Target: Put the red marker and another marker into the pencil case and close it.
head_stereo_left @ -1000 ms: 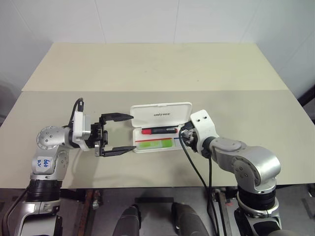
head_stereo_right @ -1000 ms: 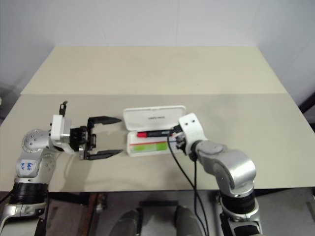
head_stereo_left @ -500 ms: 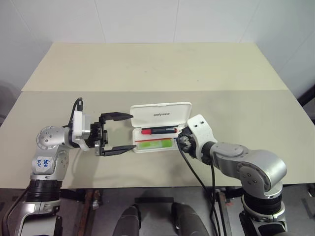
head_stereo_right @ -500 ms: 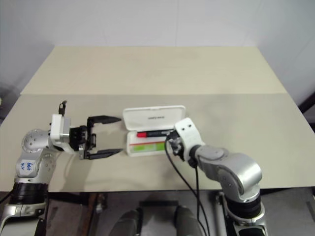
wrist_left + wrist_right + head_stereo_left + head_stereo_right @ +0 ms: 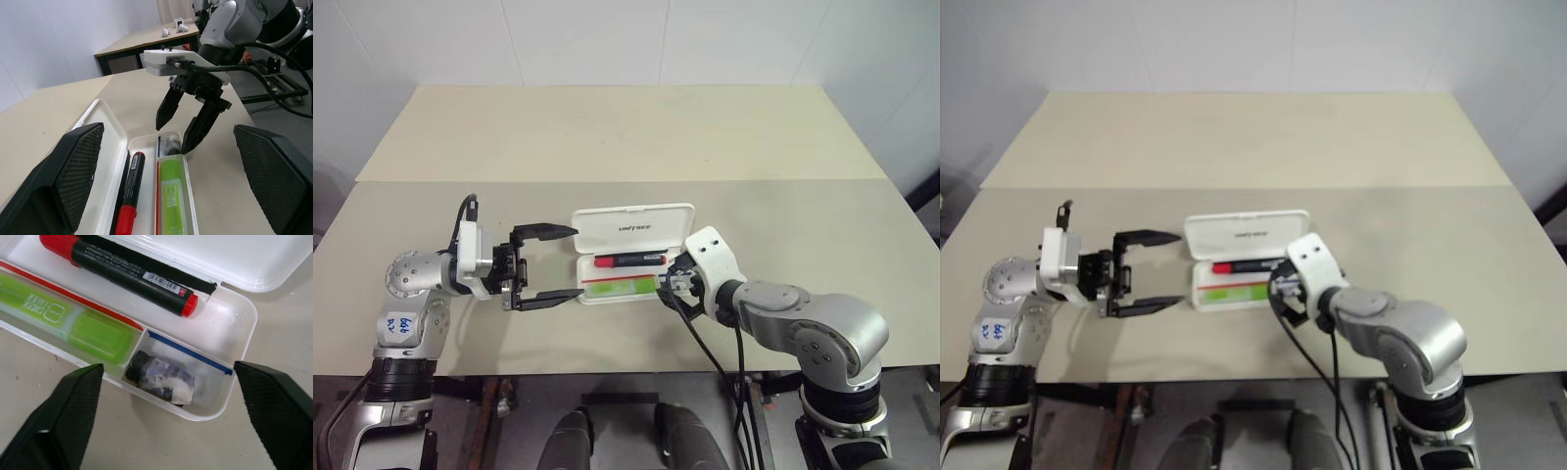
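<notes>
The pencil case [image 5: 628, 255] lies open near the front middle of the table [image 5: 626, 137], its white lid [image 5: 632, 228] folded back flat on the far side with a small dark logo showing on it. Inside the tray, the red marker [image 5: 129, 273] lies lengthwise in the compartment next to the lid, black barrel with red at both ends. Beside it, across a red line, the other marker [image 5: 68, 320], a chunky light green highlighter, fills the long compartment on the near side. At the case's right end a small compartment edged with a blue line holds a dark, bluish-white lump [image 5: 161, 381] that I cannot identify. The right pincer [image 5: 190, 125] hangs just over that right end of the case, its two black fingers spread apart and pinching nothing, tips pointing down toward the small compartment without visibly touching it. The left pincer [image 5: 548, 264] sits off the case's left end, level and pointing along the case toward the right, its fingers spread wide and empty, one finger near the lid's corner and the other near the tray's front corner.
</notes>
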`<state>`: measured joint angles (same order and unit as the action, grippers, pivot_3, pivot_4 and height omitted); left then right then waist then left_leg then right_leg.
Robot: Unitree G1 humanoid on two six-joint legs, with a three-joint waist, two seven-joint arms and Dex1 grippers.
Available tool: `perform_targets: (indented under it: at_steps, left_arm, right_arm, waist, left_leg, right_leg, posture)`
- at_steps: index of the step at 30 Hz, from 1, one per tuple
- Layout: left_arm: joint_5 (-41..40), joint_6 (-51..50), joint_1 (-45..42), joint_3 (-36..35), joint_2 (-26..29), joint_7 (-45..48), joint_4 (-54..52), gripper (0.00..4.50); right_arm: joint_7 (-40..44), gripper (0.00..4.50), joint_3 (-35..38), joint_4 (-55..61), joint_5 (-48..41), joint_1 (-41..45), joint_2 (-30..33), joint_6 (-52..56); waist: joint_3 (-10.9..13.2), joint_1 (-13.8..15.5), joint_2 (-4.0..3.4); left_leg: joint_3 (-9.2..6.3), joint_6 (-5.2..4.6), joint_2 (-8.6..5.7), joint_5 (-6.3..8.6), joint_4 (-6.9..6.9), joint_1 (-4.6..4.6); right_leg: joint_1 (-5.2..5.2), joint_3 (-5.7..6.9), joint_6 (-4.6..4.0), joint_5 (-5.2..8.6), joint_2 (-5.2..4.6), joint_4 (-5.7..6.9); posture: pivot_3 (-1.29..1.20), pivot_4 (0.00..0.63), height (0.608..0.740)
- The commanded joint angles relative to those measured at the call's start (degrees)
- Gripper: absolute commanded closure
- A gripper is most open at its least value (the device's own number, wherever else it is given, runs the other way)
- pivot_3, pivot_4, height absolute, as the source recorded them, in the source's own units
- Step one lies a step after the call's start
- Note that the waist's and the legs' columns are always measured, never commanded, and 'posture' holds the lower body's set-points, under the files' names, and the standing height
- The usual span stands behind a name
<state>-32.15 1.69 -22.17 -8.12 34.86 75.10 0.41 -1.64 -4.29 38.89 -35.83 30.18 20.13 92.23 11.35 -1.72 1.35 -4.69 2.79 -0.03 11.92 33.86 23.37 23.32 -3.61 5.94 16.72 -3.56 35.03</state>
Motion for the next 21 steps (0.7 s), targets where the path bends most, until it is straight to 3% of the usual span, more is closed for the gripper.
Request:
perform_targets:
  at_steps: [1,7,12,17,19,21]
  left_arm:
    - [-1.0,0.8,-0.5,-1.1,0.0,-0.6,-1.5,0.00]
    - [-1.0,0.8,-0.2,-1.2,-0.2,-1.2,-1.9,0.00]
    - [-1.2,0.9,0.3,-1.3,-0.6,-2.2,-2.8,0.00]
    - [-2.4,-0.4,0.4,-2.4,-0.1,-2.9,-3.2,0.00]
    - [-1.8,-0.6,0.1,-2.9,0.4,-3.6,-2.4,0.00]
    - [0.1,0.8,-1.6,-3.6,0.4,-5.7,0.0,0.00]
  right_arm:
    - [2.0,0.03,0.7,1.9,-2.5,0.9,1.6,0.3]
    - [5.7,0.03,1.5,3.0,-4.9,2.4,4.5,0.3]
    - [15.5,0.03,5.3,4.5,-8.1,3.3,10.5,-3.3]
    - [29.5,0.03,8.1,5.4,-10.7,-0.7,20.4,-15.0]
    - [35.4,0.03,8.8,6.2,-9.0,-3.9,24.6,-22.9]
    - [35.9,0.03,9.1,2.8,-2.4,-5.5,26.5,-32.8]
  waist:
    - [0.0,0.0,0.00]
    - [0.0,0.0,0.00]
    - [0.0,0.1,0.01]
    - [0.0,0.2,0.01]
    - [0.0,0.2,0.03]
    - [0.0,0.2,0.03]
  left_leg:
    - [0.00,0.00,0.00,0.00,0.00,0.00]
    - [0.01,0.00,0.00,0.00,0.00,0.03]
    - [0.00,0.00,0.01,0.00,0.01,0.04]
    - [0.02,-0.01,-0.01,0.00,0.01,0.07]
    - [0.02,-0.01,-0.01,0.01,0.01,0.08]
    - [0.04,-0.01,-0.02,0.01,0.02,0.09]
  right_leg:
    - [0.00,0.00,0.00,0.00,0.00,0.00]
    - [0.03,0.00,0.01,0.00,0.00,0.00]
    - [0.02,0.01,0.02,-0.01,0.01,-0.01]
    - [0.02,0.02,0.14,-0.03,0.02,-0.03]
    - [0.02,0.02,0.30,-0.06,0.01,-0.04]
    - [0.02,0.02,0.37,-0.08,0.00,-0.04]
  posture:
    - [0.00,0.150,0.740]
    - [0.00,0.150,0.740]
    - [0.00,0.150,0.740]
    - [0.00,0.150,0.740]
    - [0.00,0.150,0.740]
    - [0.00,0.150,0.740]
